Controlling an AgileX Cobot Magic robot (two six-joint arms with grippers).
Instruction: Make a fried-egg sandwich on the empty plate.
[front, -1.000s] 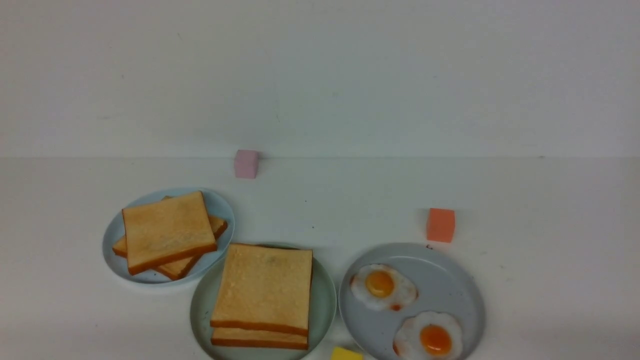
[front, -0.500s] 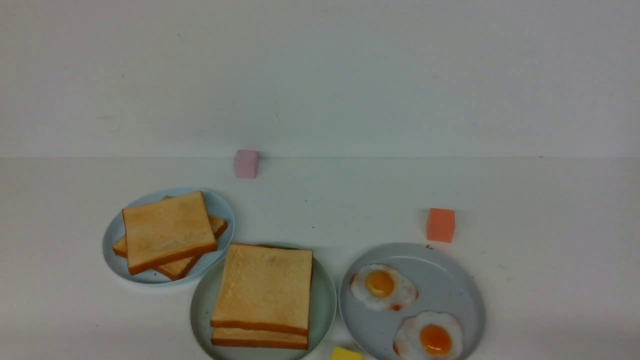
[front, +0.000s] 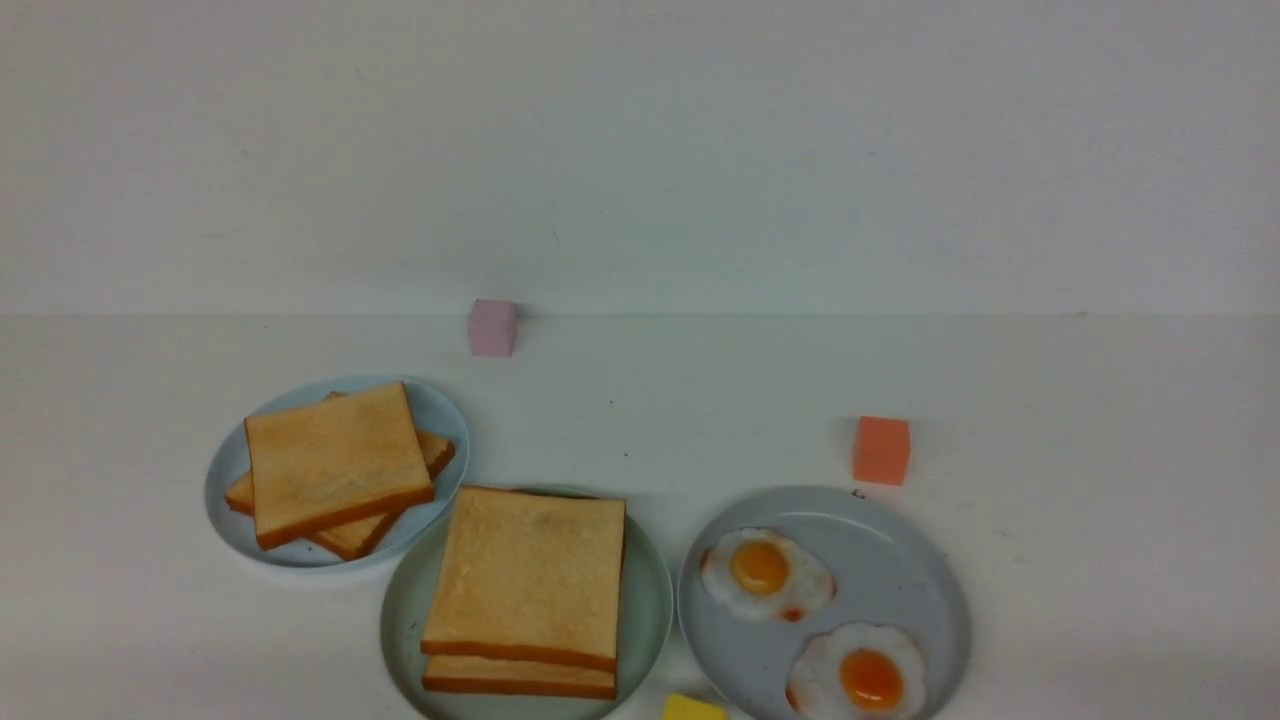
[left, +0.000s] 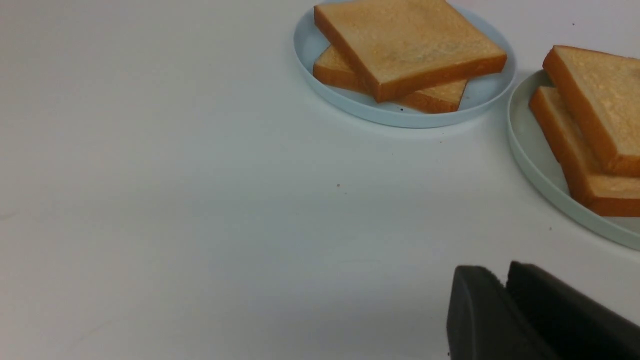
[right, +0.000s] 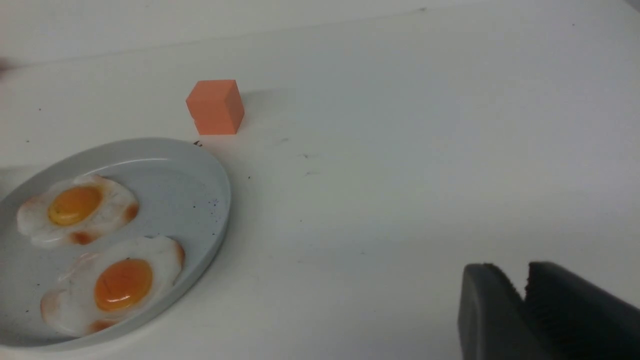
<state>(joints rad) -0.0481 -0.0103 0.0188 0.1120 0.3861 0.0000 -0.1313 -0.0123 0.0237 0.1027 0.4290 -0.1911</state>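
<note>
Sitting inboard of the L gripper (left: 495, 272), i.e. toward the robot's right, is the toast stack (front: 530, 580) on the mint-green plate (front: 400, 610). Seen from the R gripper (right: 511, 275), it'd be off to the left, beyond the grey-blue plate (front: 930, 570) w/ its two fried eggs (front: 760, 568) (front: 870, 675). L arm looks nearer the bread, R arm nearer the eggs; only the L wrist cam shows the stack.

Stack lies flat, sides running roughly fore-aft; lower slice pokes out on the robot's near side, so that edge is prob. the best way in. Can't tell if an egg's between the slices. If none, the bread prob. needs opening from the L and an egg brought leftward from the R; if one's in, the job's approx. done and both arms just stay off.

Both grippers: tips a bit apart, narrow gap, nothing held, well apart from the food. Pale-blue plate's (front: 225, 490) skewed toast pile (front: 340, 460) is close by, fwd-left; easy mix-up.
</note>
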